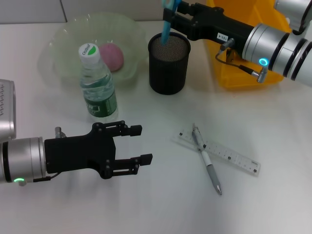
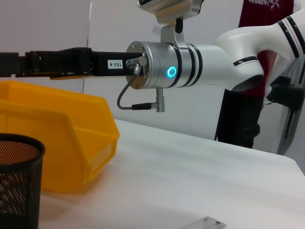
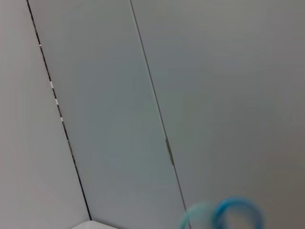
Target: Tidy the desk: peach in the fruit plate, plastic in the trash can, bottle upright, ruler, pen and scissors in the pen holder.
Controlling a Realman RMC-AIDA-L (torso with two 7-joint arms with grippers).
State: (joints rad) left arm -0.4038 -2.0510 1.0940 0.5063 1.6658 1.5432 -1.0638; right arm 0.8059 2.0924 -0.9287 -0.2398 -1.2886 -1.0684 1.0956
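My right gripper [image 1: 171,7] is opening on the blue scissors [image 1: 166,30], letting them go over the black mesh pen holder [image 1: 169,64] with the blades pointing down into its mouth. The scissors' handle rings [image 3: 233,215] show in the right wrist view. A clear ruler [image 1: 229,155] lies on the desk with a grey pen [image 1: 208,163] lying across it. The bottle [image 1: 97,85] stands upright beside the pale green fruit plate [image 1: 63,53], and the pink peach [image 1: 113,55] lies in that plate. My left gripper [image 1: 132,145] hovers open near the bottle's base. Plastic is in view.
A yellow trash can [image 1: 241,73] stands behind my right arm, to the right of the pen holder [image 2: 16,181]. It also appears as the yellow trash can [image 2: 57,129] in the left wrist view. White desk surrounds the ruler and pen.
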